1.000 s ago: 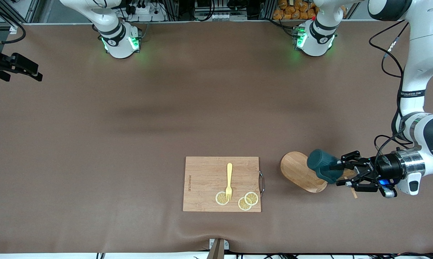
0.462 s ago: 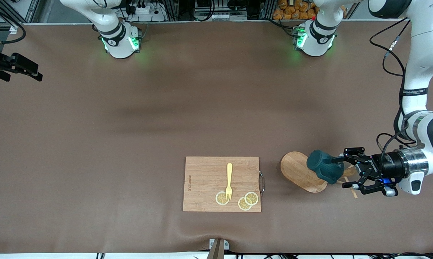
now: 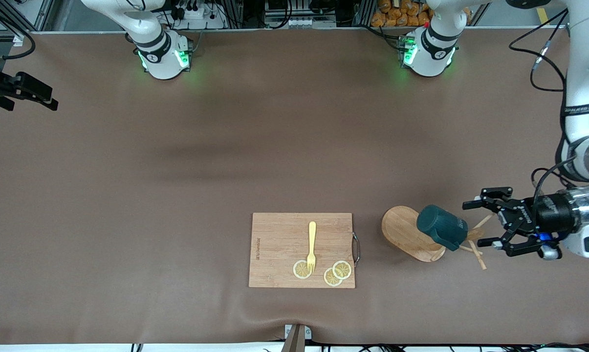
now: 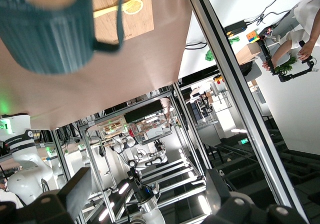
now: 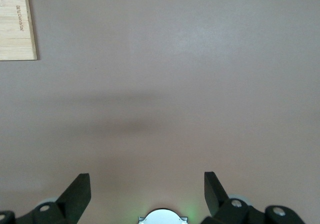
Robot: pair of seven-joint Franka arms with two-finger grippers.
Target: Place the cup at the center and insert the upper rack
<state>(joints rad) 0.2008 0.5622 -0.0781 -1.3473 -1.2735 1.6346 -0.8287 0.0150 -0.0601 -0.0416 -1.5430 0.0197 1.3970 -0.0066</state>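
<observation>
**A:** Item one, the dark teal ribbed cup. How do we list it?

**B:** Lying tilted on the oval wooden stand, toward the left arm's end of the table, beside the bamboo cutting board. Thin wooden pegs stick out beneath it on the gripper's side. It is well off the table's center.

**A:** Item two, the left gripper?

**B:** Fingers spread, nothing between them. A second ago we had them around the cup's base; half a second ago they were parted and drawing off; now they stand clear of it, toward the table's end. The left wrist view shows the cup with its handle, apart from the fingers.

**A:** What do we make of that for the task?

**B:** We judge it a release or an abandoned grasp. The cup has barely shifted on the stand, so the centering part looks unmet. We see the rack: the wooden stand with pegs that holds the cup.

**A:** Item three, the right gripper?

**B:** Waiting, fingers apart, over bare brown tabletop. On the board: a yellow fork and lemon slices.
</observation>
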